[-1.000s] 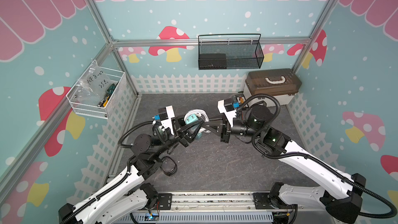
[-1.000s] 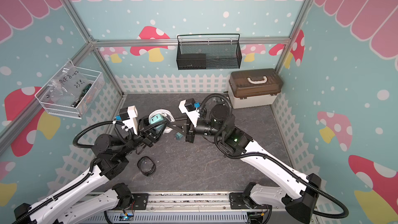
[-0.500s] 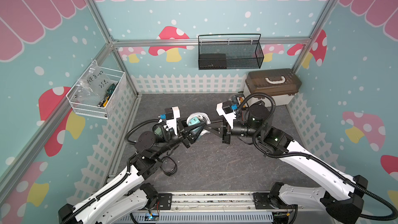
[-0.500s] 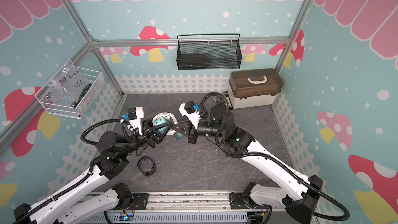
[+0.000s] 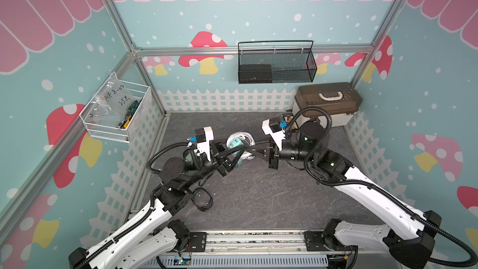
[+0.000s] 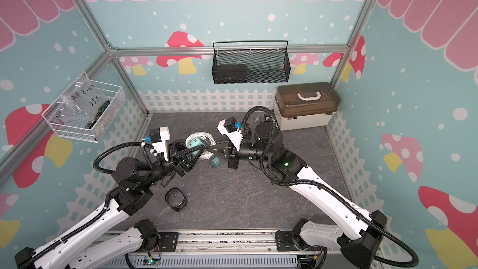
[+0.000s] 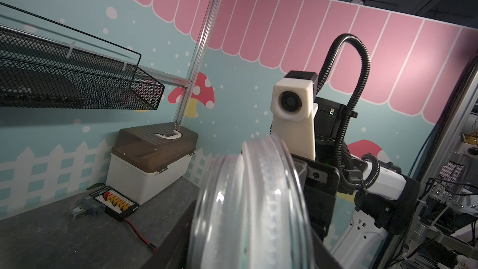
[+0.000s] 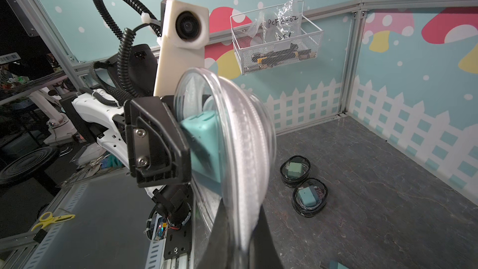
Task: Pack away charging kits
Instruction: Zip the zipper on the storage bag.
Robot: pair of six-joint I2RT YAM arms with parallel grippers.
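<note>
— Pouch (image 5: pixel 236 143) off the counter (image 5: pixel 258 197), then?
— Yes. In both top views it hangs midway between the arms, clear-walled, with the teal charger (image 5: pixel 234 144) and white cable (image 5: pixel 246 138) inside. The right gripper (image 5: pixel 249 148) has its jaws pinched tight on the rim. The left gripper (image 5: pixel 236 152) meets it from the opposite side.
— Left wrist view?
— Pouch (image 7: pixel 248 203) edge-on, its plane running from one arm toward the other.
— Right wrist view?
— Left jaws about half apart, one pad (image 8: pixel 160 141) against the charger side. Gripping or not, I can't tell. Two packed black-rimmed pouches (image 8: pixel 309 197) lie on the counter, nearer the left arm, I'd judge.
</note>
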